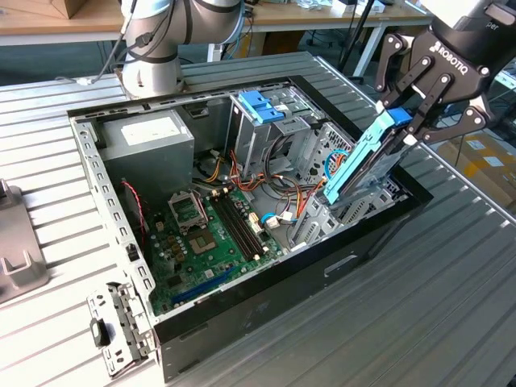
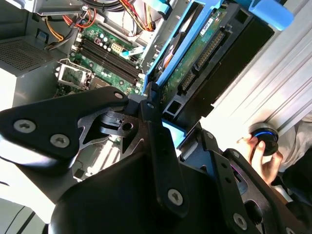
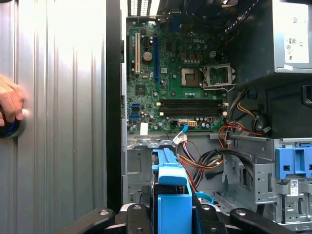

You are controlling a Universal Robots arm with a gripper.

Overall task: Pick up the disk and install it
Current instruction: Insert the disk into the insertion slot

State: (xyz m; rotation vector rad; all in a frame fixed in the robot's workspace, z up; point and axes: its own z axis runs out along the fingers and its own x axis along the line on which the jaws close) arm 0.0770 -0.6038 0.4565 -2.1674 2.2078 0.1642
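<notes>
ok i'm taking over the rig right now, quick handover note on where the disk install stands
Gripper: shut on the disk, clamping its upper end.
Disk: lifted and steeply tilted, with its lower end dipping into the open computer case at the exterior view's right, beside the motherboard.
Done: pickup.
Left: the disk is not yet seated in a bay or released.
Note: a person's hand is on a round button on the table beside the case.
</notes>
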